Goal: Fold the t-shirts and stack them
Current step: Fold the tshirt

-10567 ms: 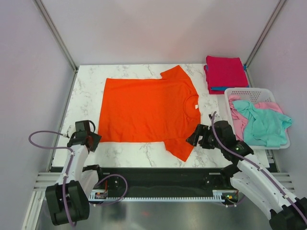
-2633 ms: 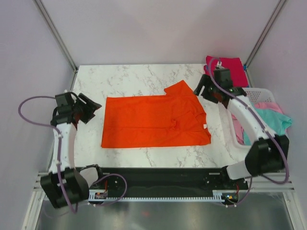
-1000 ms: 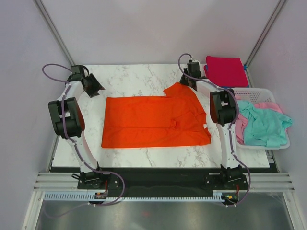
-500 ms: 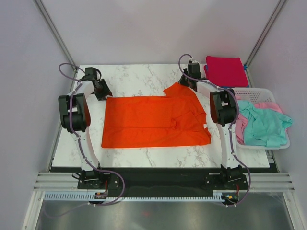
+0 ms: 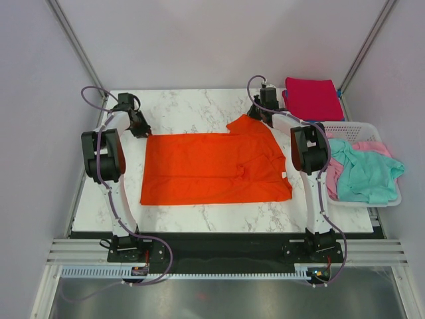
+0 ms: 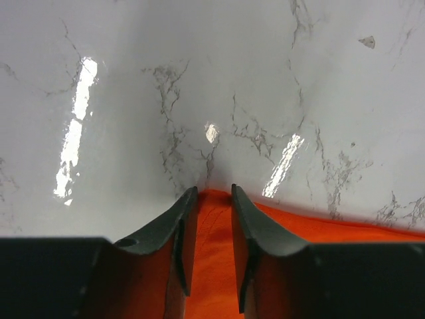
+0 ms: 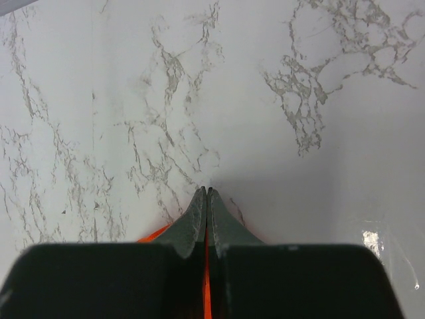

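Cloth first: the orange-red t-shirt (image 5: 212, 169) lies flat in the middle of the table (image 5: 192, 106), doubled lengthwise into a long band. Its hem is toward 9 o'clock, its collar toward 3 o'clock, and one sleeve pokes out at about 1 o'clock. That loose sleeve breaks the rectangle, so the fold looks unfinished.

The left claw (image 6: 212, 194) sits at the shirt's 10 o'clock corner. Its fingers are partly apart and straddle the tip of the hem, with bare marble just beyond them, so no pinch is made yet. The right claw (image 7: 206, 193) is at the sleeve's far edge, at 1 o'clock. Its fingers are pressed together with a thin line of orange between them, which I read as a nip on the fabric edge. Holding both far corners would let the two arms lift that long edge evenly and carry it over without skewing the band.

At the table's 2 o'clock a folded magenta t-shirt (image 5: 312, 98) marks the stack. At 3 o'clock the white basket (image 5: 345, 126) holds a crumpled teal t-shirt (image 5: 362, 174) and pink t-shirt (image 5: 378, 147), not yet folded.
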Robot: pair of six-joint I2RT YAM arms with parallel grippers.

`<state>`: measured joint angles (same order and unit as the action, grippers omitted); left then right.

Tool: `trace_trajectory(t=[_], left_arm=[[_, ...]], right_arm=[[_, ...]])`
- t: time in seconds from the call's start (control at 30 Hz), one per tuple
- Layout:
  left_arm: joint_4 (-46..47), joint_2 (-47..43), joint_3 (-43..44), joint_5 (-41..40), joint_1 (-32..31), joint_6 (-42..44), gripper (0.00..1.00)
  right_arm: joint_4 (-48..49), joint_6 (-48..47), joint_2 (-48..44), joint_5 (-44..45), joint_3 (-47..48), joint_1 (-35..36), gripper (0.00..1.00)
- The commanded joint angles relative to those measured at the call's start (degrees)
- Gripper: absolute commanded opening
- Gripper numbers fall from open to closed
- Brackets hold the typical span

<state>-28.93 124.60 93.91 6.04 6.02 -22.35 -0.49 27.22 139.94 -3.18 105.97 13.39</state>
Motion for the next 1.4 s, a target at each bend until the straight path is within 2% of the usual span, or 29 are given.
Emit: trace_trajectory(t=[0.0,0.1,0.3,0.33,0.57,0.77,1.17,1.37], left_arm=[[-0.96,1.79,0.93,-1.03,-0.05,3.10,0.31],[-0.78,1.97,1.01,-0.68,-0.31,3.45,0.26],[-0.52,2.23,1.19,0.55,-0.31,3.72,0.03],[-0.43,2.23,1.10,0.72,-0.40,3.72,0.02],[-0.43,-1.80,-1.09,1.60,-0.48,2.23,0.02],[-0.34,-9.89,-6.54,2.39,-0.57,1.08,0.02],[0.80,-27.55,-20.77,5.64,-0.22,0.90,0.02],[1.15,-32.57,-27.19,6.00,0.39,1.87,0.02]], right_arm=[[-7.24,-1.12,0.95,-0.95,-2.61,0.41,0.00],[-7.07,-1.12,0.69,-1.13,-3.23,-0.03,0.00],[-6.98,-1.38,0.51,-1.92,-3.84,-0.47,0.00],[-7.07,-1.47,0.42,-1.92,-4.02,-0.55,0.00],[-4.00,-1.56,-2.65,-5.96,-5.07,-0.47,0.00],[-4.60,-1.30,-11.17,-11.31,-8.32,-0.55,0.00],[-3.99,-1.91,-34.70,-13.43,-30.64,1.38,0.00],[-5.13,-1.82,-46.66,-12.03,-41.01,1.91,0.00]])
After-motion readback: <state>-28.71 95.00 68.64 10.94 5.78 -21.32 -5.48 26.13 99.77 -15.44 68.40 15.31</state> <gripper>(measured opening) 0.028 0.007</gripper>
